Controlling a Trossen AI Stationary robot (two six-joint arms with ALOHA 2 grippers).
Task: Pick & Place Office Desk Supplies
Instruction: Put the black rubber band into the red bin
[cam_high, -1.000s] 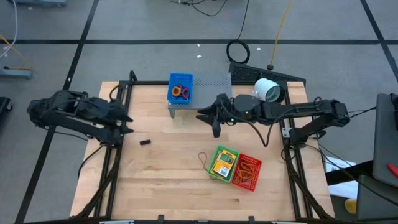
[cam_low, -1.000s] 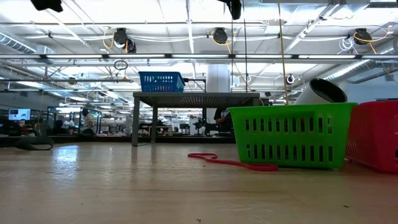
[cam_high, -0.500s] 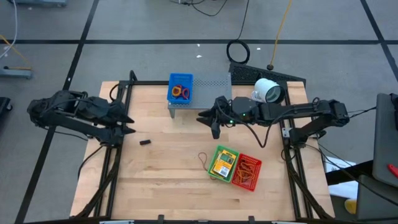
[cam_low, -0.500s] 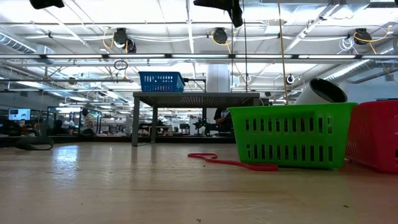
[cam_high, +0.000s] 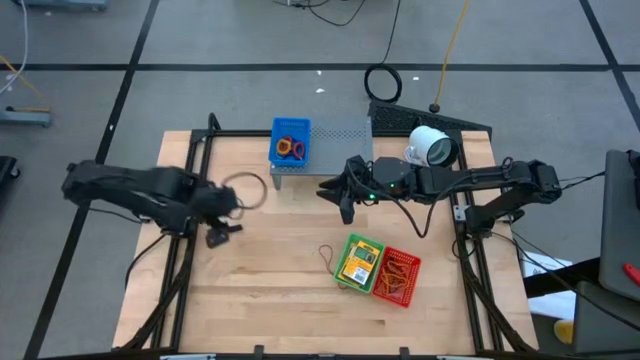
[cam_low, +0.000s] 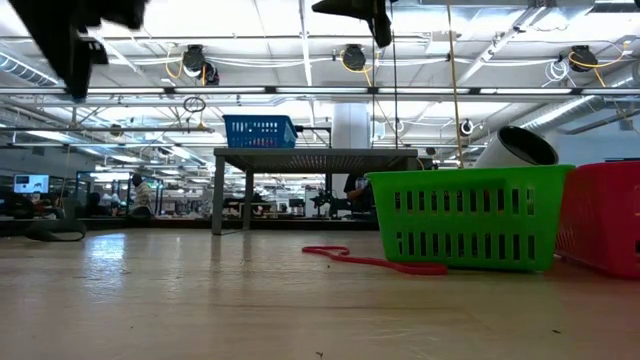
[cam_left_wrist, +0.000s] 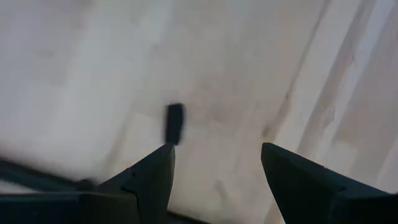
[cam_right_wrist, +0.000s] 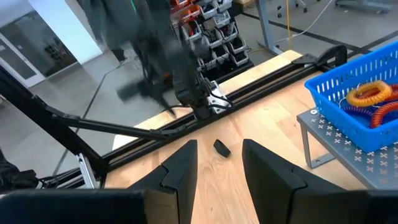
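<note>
One black piece (cam_high: 232, 229) lies on the table just ahead of the left gripper (cam_high: 232, 203), fingers spread, empty; right gripper (cam_high: 334, 190) farther off, part-open, holding nothing.

Industrial workshop: parts-bin racks (cam_right_wrist: 214, 34)

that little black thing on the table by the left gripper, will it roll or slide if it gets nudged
The small black piece looks short and blocky, lying flat on the bare wood, so it would probably slide or spin rather than roll. Being so small, it is likely light and could skitter away from the open left gripper.
</note>
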